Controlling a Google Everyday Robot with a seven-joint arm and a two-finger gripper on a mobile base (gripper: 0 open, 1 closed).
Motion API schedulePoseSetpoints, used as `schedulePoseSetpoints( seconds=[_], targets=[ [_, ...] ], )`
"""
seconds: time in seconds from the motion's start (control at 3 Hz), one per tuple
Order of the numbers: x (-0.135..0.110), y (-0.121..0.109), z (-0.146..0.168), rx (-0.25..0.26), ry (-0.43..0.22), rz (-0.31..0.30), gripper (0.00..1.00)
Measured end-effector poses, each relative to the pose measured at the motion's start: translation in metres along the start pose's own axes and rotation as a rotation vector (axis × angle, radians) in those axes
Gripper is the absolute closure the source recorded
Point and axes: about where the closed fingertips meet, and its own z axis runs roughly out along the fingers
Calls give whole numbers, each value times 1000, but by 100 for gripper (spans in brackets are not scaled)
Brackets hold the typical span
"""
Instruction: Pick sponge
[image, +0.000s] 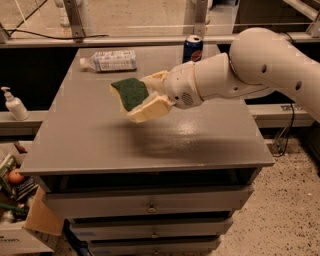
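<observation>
The sponge (129, 93) has a dark green scouring top and a pale yellow layer under it. It is held in the air above the middle of the grey table (100, 145), tilted, between the pale yellow padded fingers (151, 108) of my gripper (142, 97). The gripper is shut on the sponge. My white arm (260, 60) reaches in from the right.
A plastic water bottle (109, 60) lies on its side at the table's back left. A blue soda can (192, 48) stands at the back right. A soap dispenser (13, 104) stands on a shelf at left. Drawers (150, 205) sit below the tabletop. Boxes of clutter (15, 195) lie on the floor at left.
</observation>
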Motion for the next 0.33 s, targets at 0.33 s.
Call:
schedulePoseSetpoints(
  seconds=[0.33],
  targets=[
    [0, 0, 0, 0, 0, 0, 100]
  ],
)
